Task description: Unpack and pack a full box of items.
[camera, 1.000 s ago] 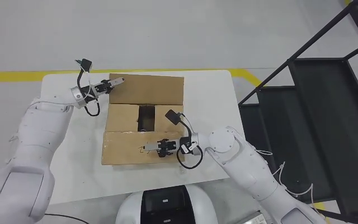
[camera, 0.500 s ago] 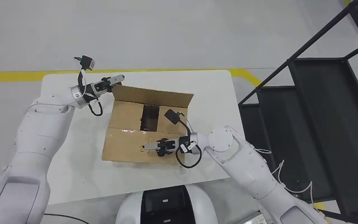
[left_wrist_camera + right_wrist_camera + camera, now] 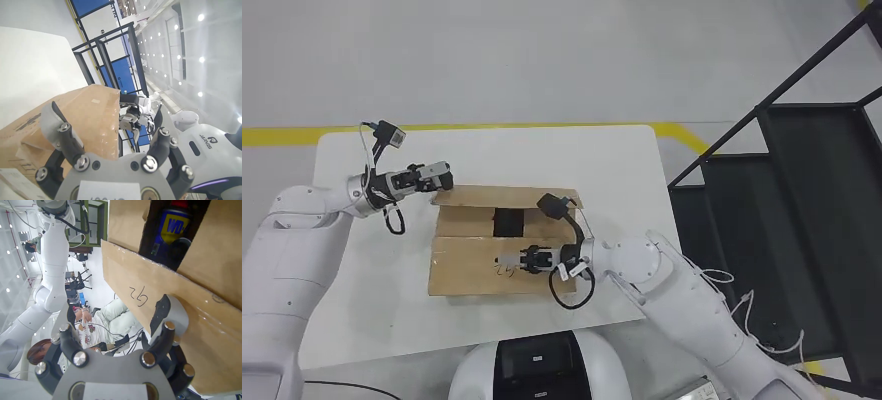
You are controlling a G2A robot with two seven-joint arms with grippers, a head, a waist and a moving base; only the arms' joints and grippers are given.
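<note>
While both arms are at the brown cardboard box (image 3: 462, 222), its long axis runs left to right across the white table (image 3: 612, 170). The mouth faces up, and the long flaps hinge on the near and far sides.

Nearest the robot is the near flap (image 3: 472, 272), hand-marked and lying roughly level. The right gripper (image 3: 510, 262) sits on it with its pincer apart. In the right wrist view one finger (image 3: 166, 311) presses on the flap face, and the other hangs in open air above the flap. This flap covers the near half of the box.

Next comes a dark gap (image 3: 507, 222) between the two short flaps. In it is a blue and yellow spray can (image 3: 174, 228) with a red top. Cardboard cuts it off on both sides. Its long axis seems to follow the gap, near to far.

Farthest is the far flap (image 3: 507, 195), tilted up and seen as a narrow strip. The left gripper (image 3: 440, 177) is at its left corner, pincer apart, with one finger (image 3: 54, 117) against the cardboard and nothing clamped.

Change: a second ago the far flap lay flat, opened outward on the table. Half a second ago it was half raised; now it is steeper. The left gripper has come nearer with it. The right gripper has not moved.
</note>
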